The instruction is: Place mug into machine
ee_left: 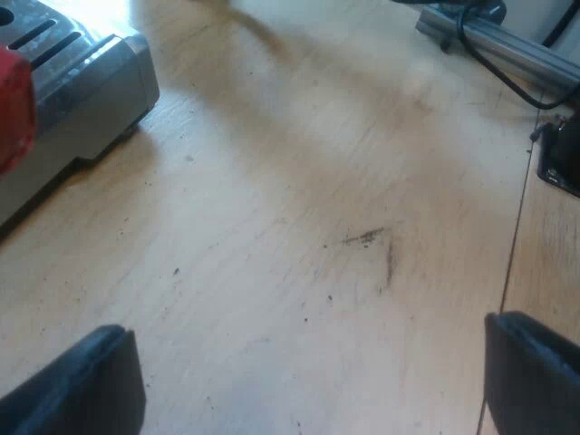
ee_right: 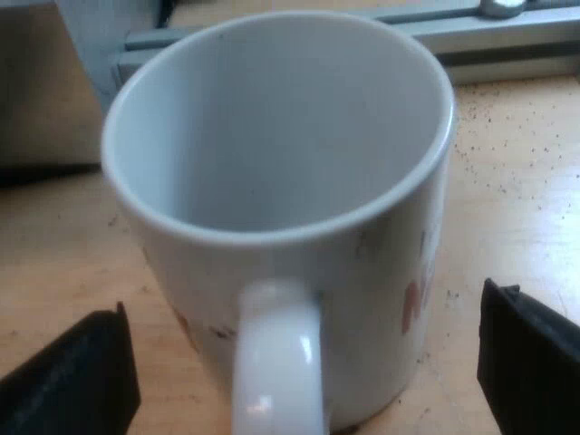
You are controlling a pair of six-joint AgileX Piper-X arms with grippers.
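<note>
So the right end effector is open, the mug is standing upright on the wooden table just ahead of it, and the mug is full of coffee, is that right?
Not quite. The mug is empty: the right wrist view looks into its bare white inside. The rest holds: the right end effector is open, and the mug stands upright on the wooden table just ahead of it.

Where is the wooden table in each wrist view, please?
Left wrist view: the table lies under the open left tool, with the espresso machine standing on it.
Right wrist view: the table bears the mug, upright inside the open right tool.
Shared landmark: a grey metal rail beyond the table.
</note>
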